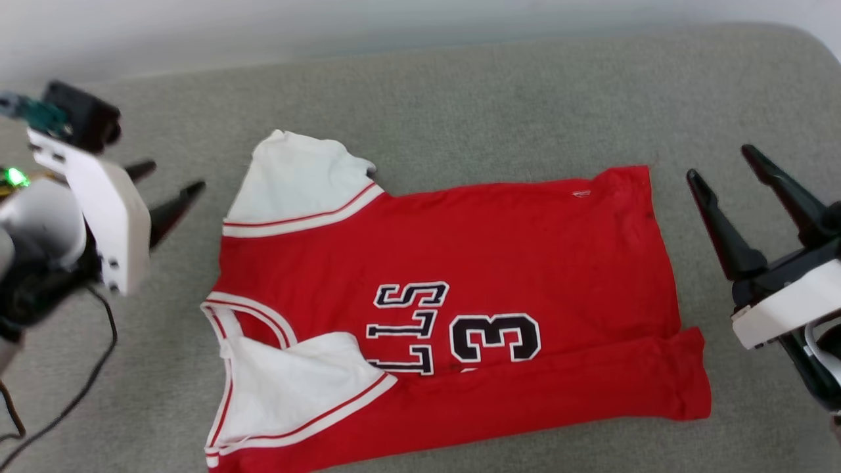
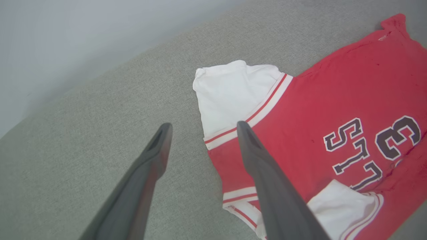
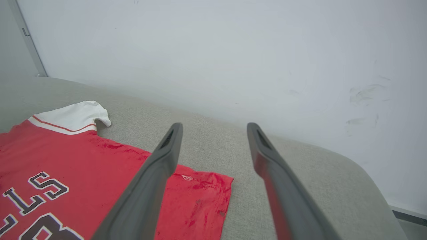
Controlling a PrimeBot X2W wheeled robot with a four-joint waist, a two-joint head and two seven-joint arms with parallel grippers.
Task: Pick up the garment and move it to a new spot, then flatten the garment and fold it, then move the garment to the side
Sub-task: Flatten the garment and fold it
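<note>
Lying flat on the grey padded surface (image 1: 460, 85), the garment (image 1: 499, 263) is running its long axis side to side, its near edge folded over. Its collar end is pointing at the left gripper (image 1: 176, 176), its hem at the right gripper (image 1: 717, 161). Both are hovering just off those ends, jaws standing wide and holding nothing, neither plainly nearer.

garment (image 1: 460, 263): middle of the head view, flat on the cushion (image 1: 499, 92), bottom side folded over onto itself.
left gripper (image 1: 176, 176): left edge, beside the collar end, apart from it.
right gripper (image 1: 717, 161): right edge, beside the hem end, apart.
wall (image 1: 197, 26): top strip, behind the cushion.
</note>
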